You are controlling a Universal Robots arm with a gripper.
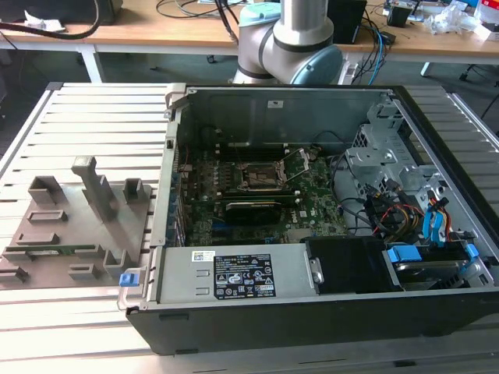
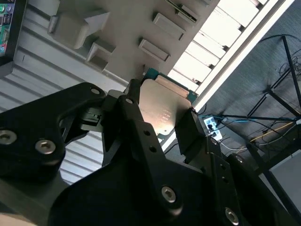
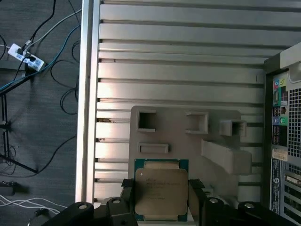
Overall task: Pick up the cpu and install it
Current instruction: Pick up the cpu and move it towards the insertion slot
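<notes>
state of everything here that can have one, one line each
silver-topped square cpu: gripped, held aloft
black gripper: shut on the cpu
black computer case: lying on its side, panel off
dark metal-framed motherboard socket: looks empty
grey plastic slotted tray: flat on the slatted metal table

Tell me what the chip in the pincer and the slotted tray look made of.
The flat square silver-grey cpu: brushed metal lid, dull sheen, on a green board edge. The grey slotted tray: likely matte moulded plastic, uniform and unreflective.
</notes>
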